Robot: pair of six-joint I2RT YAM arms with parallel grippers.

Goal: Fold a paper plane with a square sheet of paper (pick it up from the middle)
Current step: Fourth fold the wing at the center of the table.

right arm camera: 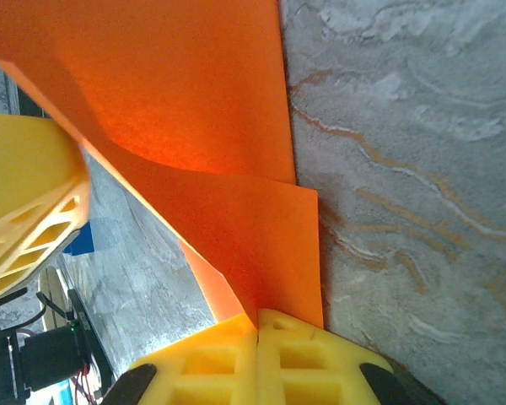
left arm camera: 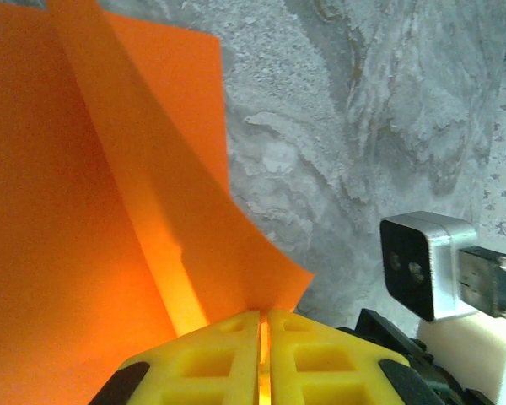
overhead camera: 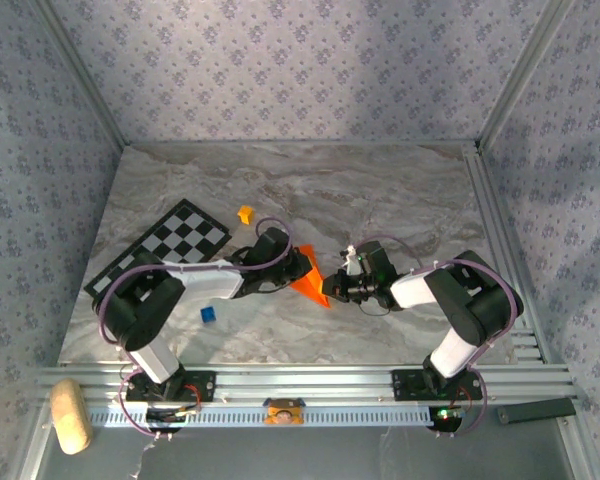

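The square sheet of paper (overhead camera: 309,277) is bright orange, creased into a pointed shape, and held on the marble table between both arms. My left gripper (overhead camera: 292,266) comes in from the left, my right gripper (overhead camera: 332,286) from the right. In the left wrist view the yellow fingers (left arm camera: 211,359) are shut on a folded edge of the paper (left arm camera: 84,211), which fans up and to the left. In the right wrist view my right gripper (right arm camera: 257,325) is shut on another folded corner of the paper (right arm camera: 194,110). The left gripper's yellow finger (right arm camera: 25,211) shows beside it.
A black-and-white checkered board (overhead camera: 165,245) lies at the left of the table. A small yellow-orange cube (overhead camera: 245,214) sits behind the arms and a blue cube (overhead camera: 209,314) near the left arm. A tan block (overhead camera: 68,415) rests off the table at front left.
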